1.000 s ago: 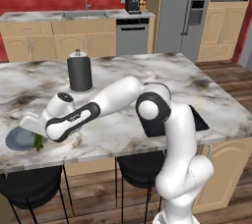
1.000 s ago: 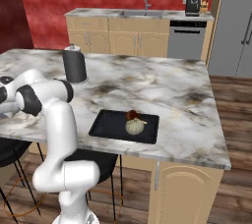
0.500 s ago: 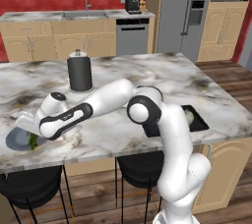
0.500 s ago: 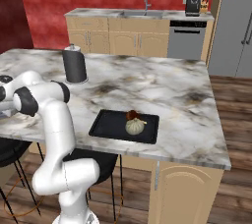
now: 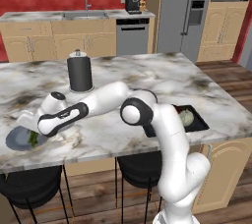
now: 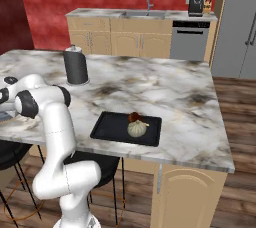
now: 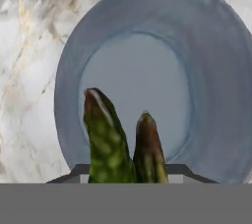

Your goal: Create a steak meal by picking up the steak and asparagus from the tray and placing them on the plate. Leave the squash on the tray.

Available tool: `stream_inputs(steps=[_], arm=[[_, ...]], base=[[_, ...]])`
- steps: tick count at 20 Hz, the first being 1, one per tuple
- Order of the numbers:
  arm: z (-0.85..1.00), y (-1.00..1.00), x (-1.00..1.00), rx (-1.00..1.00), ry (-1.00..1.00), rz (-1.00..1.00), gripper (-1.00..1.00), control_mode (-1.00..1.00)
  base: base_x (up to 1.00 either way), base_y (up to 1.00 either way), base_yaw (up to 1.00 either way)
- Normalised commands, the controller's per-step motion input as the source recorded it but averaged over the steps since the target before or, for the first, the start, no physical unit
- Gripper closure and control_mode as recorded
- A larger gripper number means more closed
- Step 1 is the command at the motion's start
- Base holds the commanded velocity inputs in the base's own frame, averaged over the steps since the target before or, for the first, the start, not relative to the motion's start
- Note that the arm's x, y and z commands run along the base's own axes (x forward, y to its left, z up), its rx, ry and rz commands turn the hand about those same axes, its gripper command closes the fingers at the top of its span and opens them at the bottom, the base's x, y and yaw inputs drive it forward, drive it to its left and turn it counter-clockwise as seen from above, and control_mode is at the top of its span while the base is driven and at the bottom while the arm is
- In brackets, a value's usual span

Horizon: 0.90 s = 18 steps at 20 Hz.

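Two task containers are in use, well apart on the marble worktop (image 5: 162, 75). At the lower left of the left base view, the hand (image 5: 32, 130) reaches out over the grey-blue plate (image 5: 15, 139), because the asparagus (image 7: 106, 142) is being carried there for delivery. In the hand view, green stalks rise from the bottom centre of the frame and lie over the plate's bare inner well. The fingertips themselves are hidden, so whether the hand is clamped on the asparagus or has let it go cannot be told. Whether the stalks touch the plate is likewise unclear. Apart from the asparagus over it, the plate holds nothing.

In the right base view, the black tray (image 6: 107, 126) sits at centre frame near the worktop's front edge. It holds the pale cream squash (image 6: 136, 128), which is to stay there. Just behind and touching it is the reddish-brown steak (image 6: 134, 117), not yet moved.

A dark cylindrical canister (image 5: 79, 72) stands upright on the worktop at upper left of the left base view, apart from both containers.
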Motion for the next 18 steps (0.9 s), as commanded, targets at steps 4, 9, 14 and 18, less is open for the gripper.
stream_inputs(steps=[4, 9, 14, 18], arm=[[0.0, 0.32, 0.33, 0.0, 0.0, 0.0, 1.0, -1.0], [0.0, 0.33, 0.27, 0.0, 0.0, 0.0, 1.0, -1.0], [0.0, 0.07, 0.03, 0.0, 0.0, 0.0, -1.0, -1.0], [0.0, 0.05, 0.04, 0.0, 0.0, 0.0, -1.0, -1.0]], base=[[0.0, 0.0, 0.0], [0.0, 0.0, 0.0], [0.0, 0.0, 0.0], [0.0, 0.0, 0.0]])
